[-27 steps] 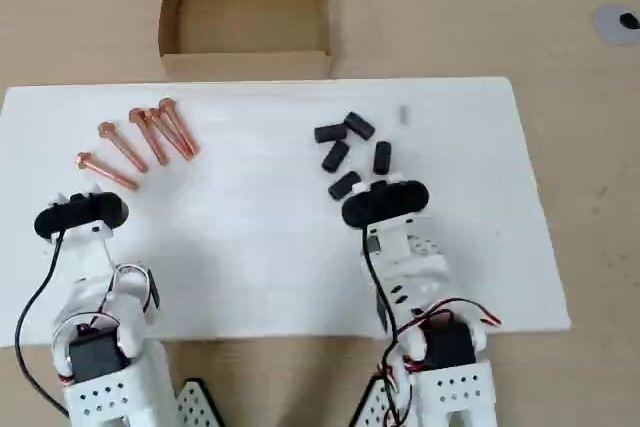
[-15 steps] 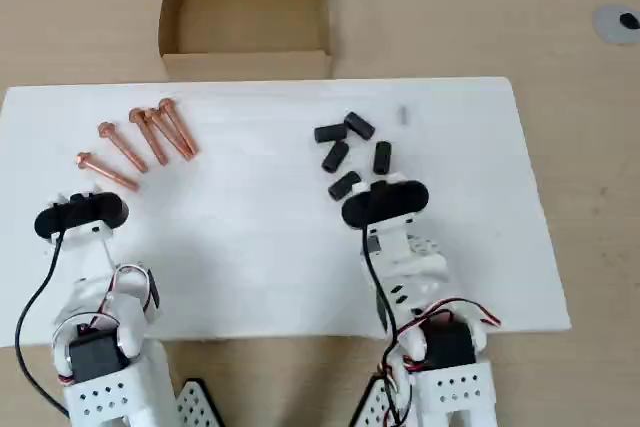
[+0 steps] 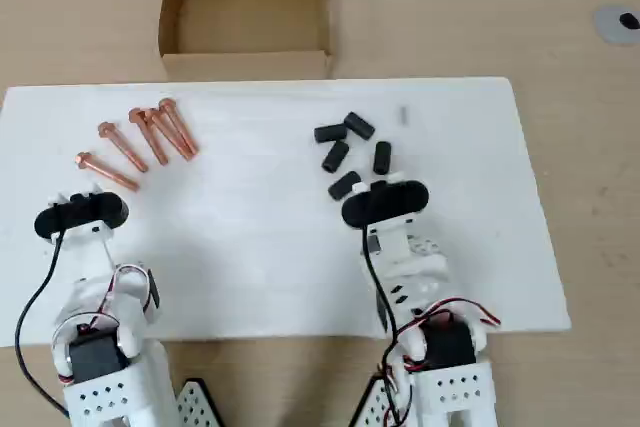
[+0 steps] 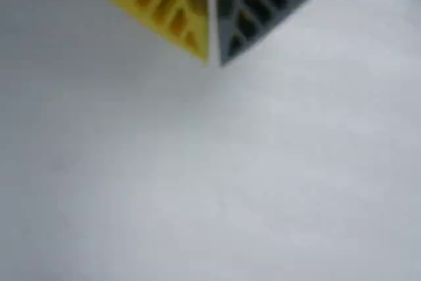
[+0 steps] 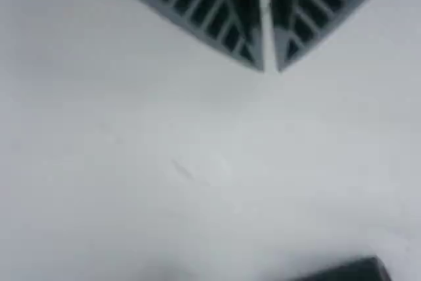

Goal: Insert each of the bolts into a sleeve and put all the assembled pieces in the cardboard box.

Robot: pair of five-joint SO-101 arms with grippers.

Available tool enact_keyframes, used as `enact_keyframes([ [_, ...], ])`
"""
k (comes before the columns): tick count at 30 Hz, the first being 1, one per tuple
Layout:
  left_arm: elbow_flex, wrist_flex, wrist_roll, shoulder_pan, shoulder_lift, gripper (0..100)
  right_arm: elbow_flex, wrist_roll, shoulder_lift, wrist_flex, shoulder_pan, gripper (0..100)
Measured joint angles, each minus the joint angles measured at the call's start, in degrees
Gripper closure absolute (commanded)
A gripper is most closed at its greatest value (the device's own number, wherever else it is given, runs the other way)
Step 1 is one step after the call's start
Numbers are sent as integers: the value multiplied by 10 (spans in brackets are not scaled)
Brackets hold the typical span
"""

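Observation:
Several copper bolts [image 3: 140, 139] lie fanned out on the left of the white mat [image 3: 250, 237]. Several short black sleeves [image 3: 346, 154] lie scattered right of centre. The open cardboard box [image 3: 245, 7] stands beyond the mat's far edge, with nothing inside. My left gripper [image 3: 82, 209] rests low over the mat, just short of the nearest bolt [image 3: 105, 172]; in the left wrist view its tips [image 4: 214, 60] are shut on nothing. My right gripper [image 3: 385, 199] sits just short of the nearest sleeve [image 3: 345, 185], and its tips [image 5: 268, 69] are shut too. A black sleeve [image 5: 348, 271] shows at that view's edge.
The mat lies on a wooden table [image 3: 580, 127]. A grey round fitting [image 3: 617, 23] sits at the table's far right. Bare mat stretches between the two arms and between the bolts and the sleeves.

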Motion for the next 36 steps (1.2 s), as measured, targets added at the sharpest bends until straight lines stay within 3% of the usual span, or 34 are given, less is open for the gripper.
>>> enact_keyframes([
  [36, 0, 0, 0, 13, 0, 988, 0, 0, 0, 0, 0, 988],
])
